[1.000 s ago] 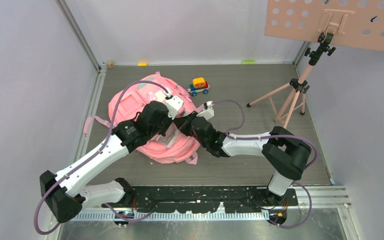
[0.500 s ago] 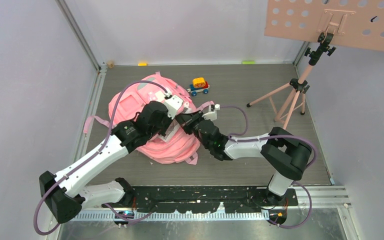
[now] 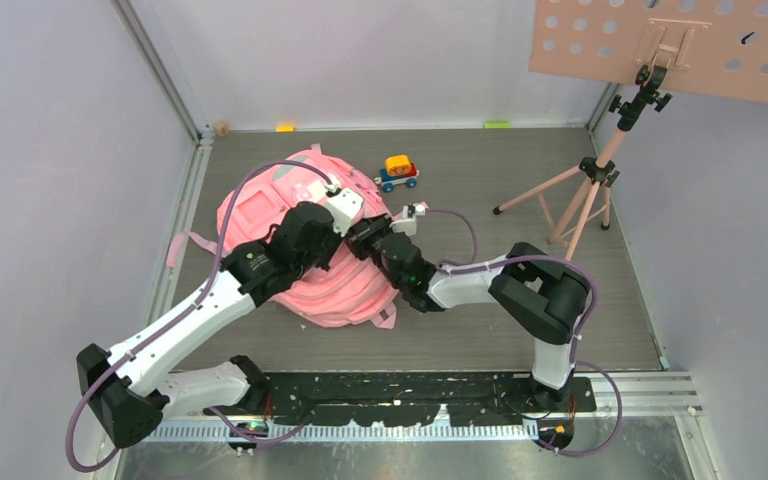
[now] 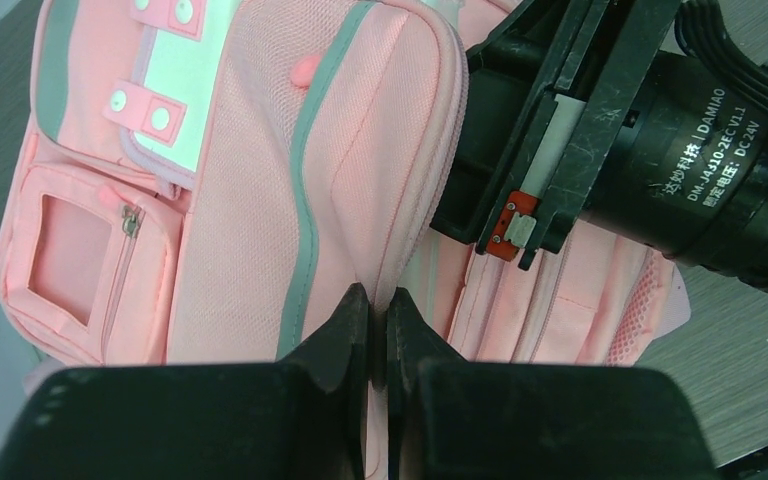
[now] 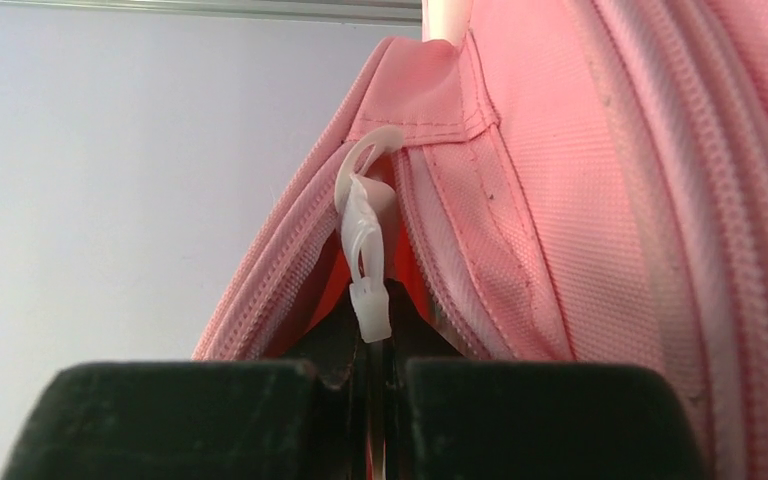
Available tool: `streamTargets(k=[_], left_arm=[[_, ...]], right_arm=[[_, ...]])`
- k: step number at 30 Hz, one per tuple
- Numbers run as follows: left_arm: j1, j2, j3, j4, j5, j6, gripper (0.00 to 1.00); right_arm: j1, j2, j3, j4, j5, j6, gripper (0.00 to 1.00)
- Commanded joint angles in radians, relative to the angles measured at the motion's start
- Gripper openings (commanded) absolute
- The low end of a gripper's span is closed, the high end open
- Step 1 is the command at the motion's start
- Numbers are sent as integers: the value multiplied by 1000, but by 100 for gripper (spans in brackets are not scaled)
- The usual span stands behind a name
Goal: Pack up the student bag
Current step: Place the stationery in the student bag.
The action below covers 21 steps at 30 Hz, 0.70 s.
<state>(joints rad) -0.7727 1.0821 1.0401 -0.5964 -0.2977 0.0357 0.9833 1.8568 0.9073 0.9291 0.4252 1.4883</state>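
Pinching fabric: left gripper [image 4: 378,330] clamped on seam of student bag [image 3: 250,215], likely bracing it. Right gripper [image 5: 378,345] closed on white zipper pull [image 5: 365,250], apparently to run zip. Bag lying left-centre on table [image 3: 520,170].

Matt woven pink cloth student bag [image 4: 240,200], translucent white plastic tie [image 5: 363,240], matt grey wood-grain table [image 3: 520,160]

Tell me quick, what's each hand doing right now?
Left hand: closed, pinching a fold of the student bag.
Right hand: closed on the white pull tab at the bag's zipper.
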Motion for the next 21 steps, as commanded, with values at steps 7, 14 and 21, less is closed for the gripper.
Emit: streamTargets(k=[7,14,21], left_arm=[[-12,-60,43,67,20,7,0],[9,-55,56,57,75,-11,0],[21,-38,78,29,78,-30,0]], right_arm=[[-25,28,117,-141,-109,-7,26],[-25,48,172,-233,-113,-146,45],[-22,-36,117,-319,-80,-231,61]])
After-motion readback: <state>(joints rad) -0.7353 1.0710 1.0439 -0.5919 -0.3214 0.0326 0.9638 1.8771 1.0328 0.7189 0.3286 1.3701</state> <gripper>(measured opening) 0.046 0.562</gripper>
